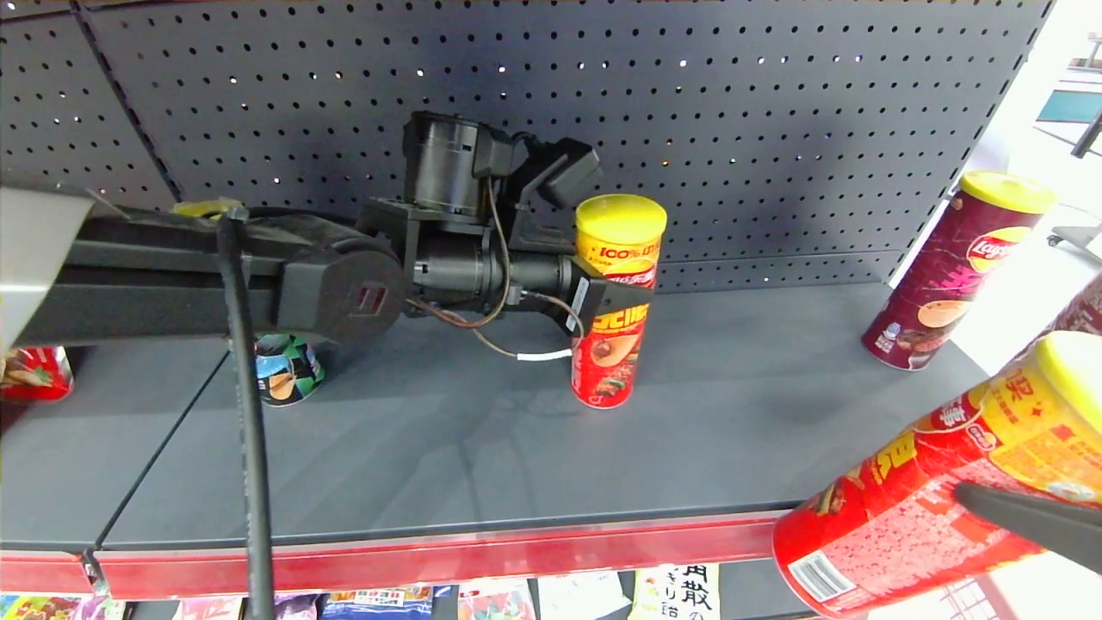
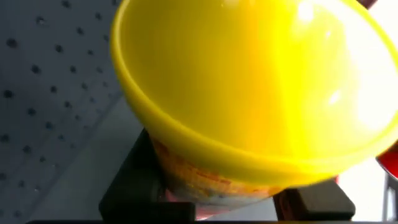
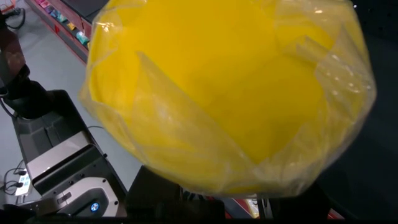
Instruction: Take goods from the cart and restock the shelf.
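Holding the red can (image 1: 604, 372) upright on the shelf (image 1: 430, 456), our left gripper (image 1: 615, 303) is clamped round its middle — if we pull back crookedly, it tips. Our right gripper (image 1: 1020, 510) grips a second can (image 1: 930, 482), tilted before the shelf lip — a careless swing could strike the purple can (image 1: 956, 267).

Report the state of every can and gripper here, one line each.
middle red can: upright on the shelf, lid on, gripped.
left gripper: shut on middle red can.
tilted red can: held in front of the shelf, leaning, lid on.
right gripper: shut on tilted red can.
purple can: upright on shelf, lid on, free.
green can: upright on shelf, partly hidden.
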You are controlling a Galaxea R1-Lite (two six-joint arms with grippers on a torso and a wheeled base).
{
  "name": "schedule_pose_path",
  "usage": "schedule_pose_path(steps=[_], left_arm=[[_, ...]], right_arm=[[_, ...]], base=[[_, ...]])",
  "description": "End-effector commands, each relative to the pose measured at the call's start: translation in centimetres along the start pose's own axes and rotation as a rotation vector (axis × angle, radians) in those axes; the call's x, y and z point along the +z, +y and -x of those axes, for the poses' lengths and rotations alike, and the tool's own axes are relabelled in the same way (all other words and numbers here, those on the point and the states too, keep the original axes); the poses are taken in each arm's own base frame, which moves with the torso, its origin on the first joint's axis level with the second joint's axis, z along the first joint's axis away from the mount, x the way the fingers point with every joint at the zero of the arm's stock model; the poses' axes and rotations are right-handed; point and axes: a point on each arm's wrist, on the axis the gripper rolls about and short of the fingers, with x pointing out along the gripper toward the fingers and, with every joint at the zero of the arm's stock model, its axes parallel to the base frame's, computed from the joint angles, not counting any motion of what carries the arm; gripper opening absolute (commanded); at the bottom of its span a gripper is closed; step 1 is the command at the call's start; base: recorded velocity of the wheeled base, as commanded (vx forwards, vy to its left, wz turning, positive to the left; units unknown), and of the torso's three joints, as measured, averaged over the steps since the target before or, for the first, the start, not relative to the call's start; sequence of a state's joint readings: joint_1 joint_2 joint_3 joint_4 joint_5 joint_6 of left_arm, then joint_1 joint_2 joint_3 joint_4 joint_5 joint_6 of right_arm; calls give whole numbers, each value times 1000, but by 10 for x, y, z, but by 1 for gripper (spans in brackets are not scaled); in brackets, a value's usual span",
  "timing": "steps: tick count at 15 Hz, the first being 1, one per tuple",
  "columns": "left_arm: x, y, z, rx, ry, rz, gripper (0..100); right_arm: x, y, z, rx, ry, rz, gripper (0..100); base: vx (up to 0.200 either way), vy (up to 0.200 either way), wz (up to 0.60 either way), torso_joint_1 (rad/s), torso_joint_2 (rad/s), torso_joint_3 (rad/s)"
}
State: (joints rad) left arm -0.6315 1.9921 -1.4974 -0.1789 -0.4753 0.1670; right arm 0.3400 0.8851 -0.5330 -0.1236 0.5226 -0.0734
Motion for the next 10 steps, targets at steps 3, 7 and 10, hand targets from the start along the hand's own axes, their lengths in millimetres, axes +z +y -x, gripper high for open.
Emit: schedule_pose_path(steps=[3,7,10], left_arm=[[3,-21,33,-59,-2,2,0],[-9,-43,42,-110,39,14,0],[-7,-48,43,-122,36,8,0]], right_arm=[[0,0,-1,1,1,0,0],[1,0,-1,3,1,0,0],[1,0,-1,3,1,0,0]], base=[[0,0,0,0,0,0],[0,0,0,0,0,0],[0,0,0,0,0,0]])
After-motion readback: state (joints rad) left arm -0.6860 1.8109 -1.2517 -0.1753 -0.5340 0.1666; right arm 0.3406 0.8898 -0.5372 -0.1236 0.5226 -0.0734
